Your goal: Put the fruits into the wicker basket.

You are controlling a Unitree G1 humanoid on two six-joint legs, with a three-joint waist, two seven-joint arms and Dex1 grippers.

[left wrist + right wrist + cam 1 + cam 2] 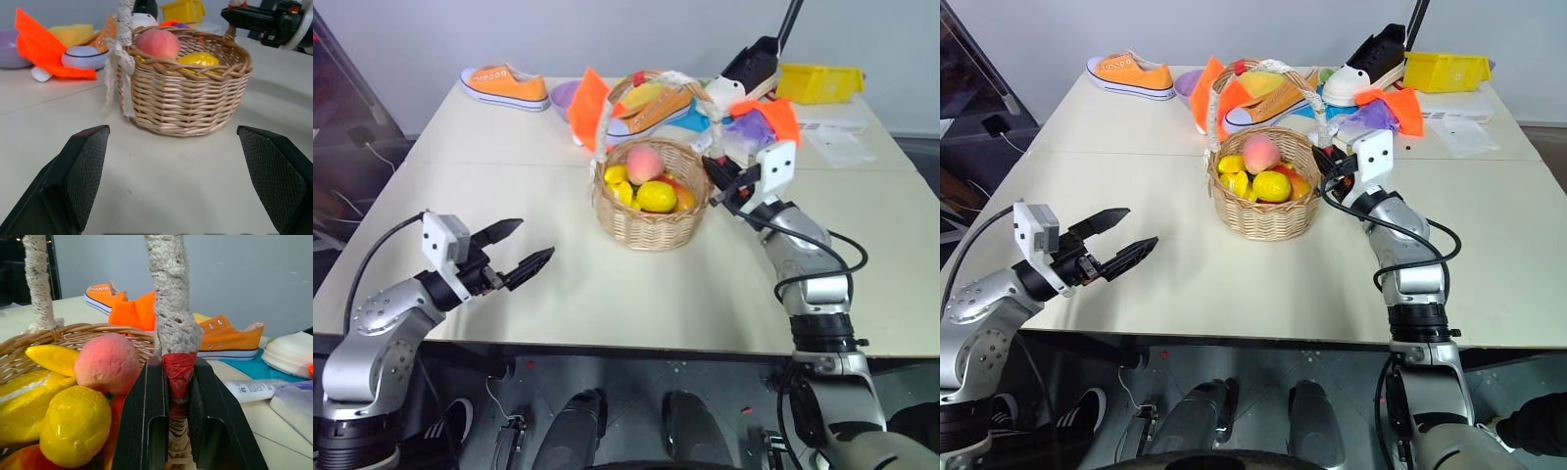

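Wicker basket: stands upright near the middle of the desk, a little toward its far edge. White-wrapped handle arches over it, with a red end at the rim.

Fruits, all inside the basket: pink peach on top; yellow lemon in front of it; banana along the far wall; a red-orange piece, partly hidden beneath.

Right gripper: at the basket's right rim, jaws closed on the red end of the handle, one black finger pressed to each side.

Left gripper: above the desk near the front left edge, well apart from the basket, jaws spread wide, nothing between them.

Far edge of the desk: orange sneaker toward the left corner; a second orange sneaker and orange cloth pieces behind the basket; black-and-white shoe; yellow bin toward the right corner.
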